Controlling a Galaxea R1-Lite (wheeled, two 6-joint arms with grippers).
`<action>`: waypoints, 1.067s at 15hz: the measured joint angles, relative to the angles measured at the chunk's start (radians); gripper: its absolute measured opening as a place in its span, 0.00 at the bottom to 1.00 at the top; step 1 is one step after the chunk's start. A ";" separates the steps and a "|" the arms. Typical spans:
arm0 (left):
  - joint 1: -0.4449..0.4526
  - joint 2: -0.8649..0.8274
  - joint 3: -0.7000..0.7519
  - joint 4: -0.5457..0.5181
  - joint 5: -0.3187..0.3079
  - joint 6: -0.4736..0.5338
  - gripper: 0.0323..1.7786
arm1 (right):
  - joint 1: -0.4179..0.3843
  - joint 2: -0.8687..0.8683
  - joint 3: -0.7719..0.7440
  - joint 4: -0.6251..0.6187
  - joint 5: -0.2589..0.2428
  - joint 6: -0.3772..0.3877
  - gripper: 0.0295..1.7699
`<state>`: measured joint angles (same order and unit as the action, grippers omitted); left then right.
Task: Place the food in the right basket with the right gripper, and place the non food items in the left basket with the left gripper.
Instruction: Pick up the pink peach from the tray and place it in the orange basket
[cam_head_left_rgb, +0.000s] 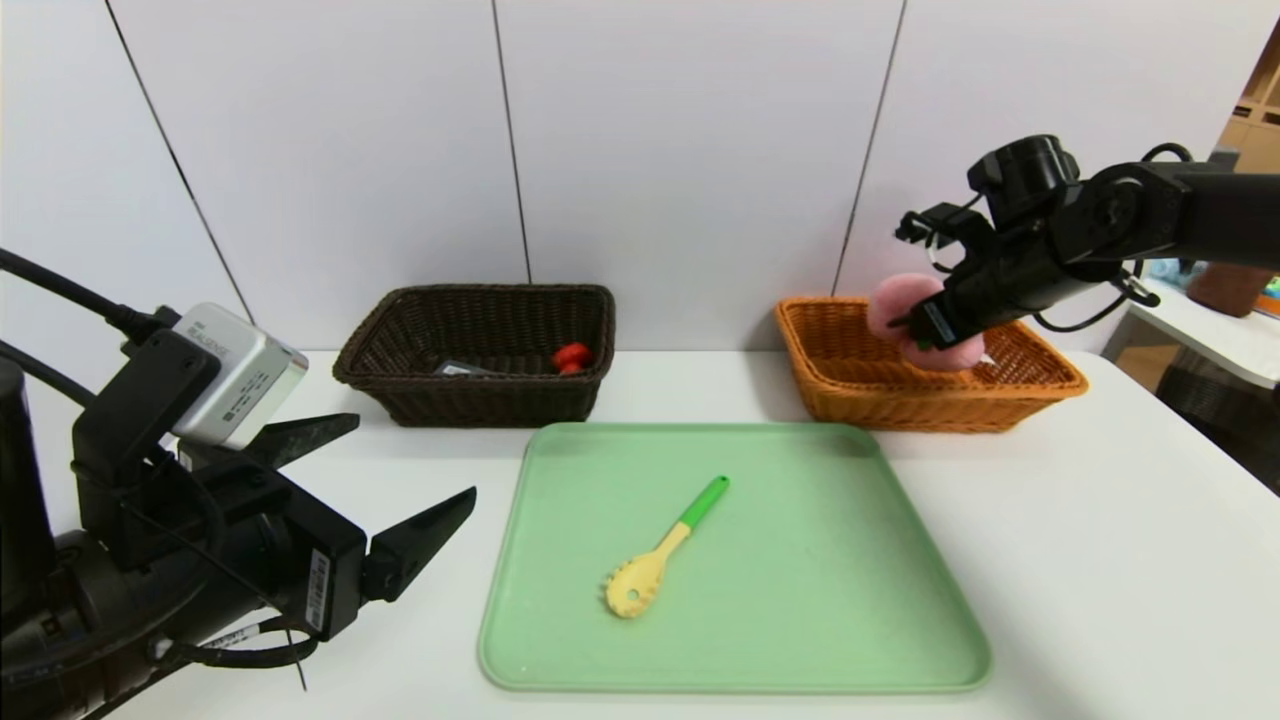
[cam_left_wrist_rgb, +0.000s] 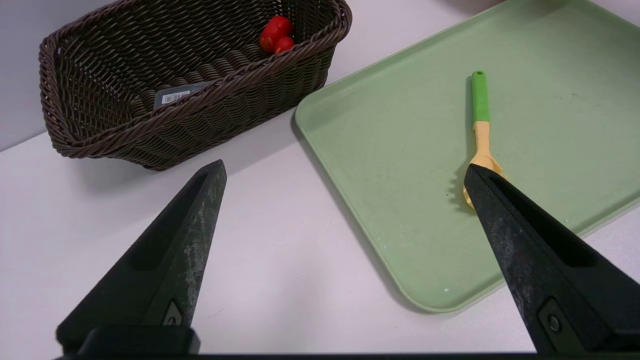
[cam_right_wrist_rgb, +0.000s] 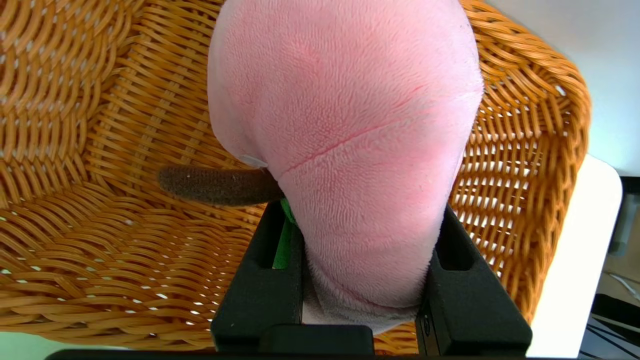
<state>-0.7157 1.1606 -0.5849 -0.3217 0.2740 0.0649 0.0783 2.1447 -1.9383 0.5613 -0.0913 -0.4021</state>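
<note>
Peach: soft, light, squashes | your right gripper clamps its base over the orange basket | left gripper spread wide, empty.

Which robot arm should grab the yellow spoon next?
The left. Its open left gripper hangs near the spoon on the tray, beside the dark basket. The right gripper is busy, shut on the peach over the orange basket.
</note>
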 joint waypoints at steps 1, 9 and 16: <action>0.000 0.000 0.000 0.000 0.000 0.000 0.95 | 0.000 0.002 0.000 0.000 0.000 -0.003 0.34; 0.000 0.008 -0.003 -0.002 -0.001 0.000 0.95 | 0.007 -0.003 0.015 0.000 0.000 -0.006 0.75; 0.000 0.009 -0.003 -0.001 -0.001 0.000 0.95 | 0.009 -0.013 0.022 0.001 0.000 -0.008 0.88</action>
<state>-0.7162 1.1694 -0.5879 -0.3232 0.2728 0.0645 0.0870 2.1317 -1.9160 0.5623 -0.0913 -0.4102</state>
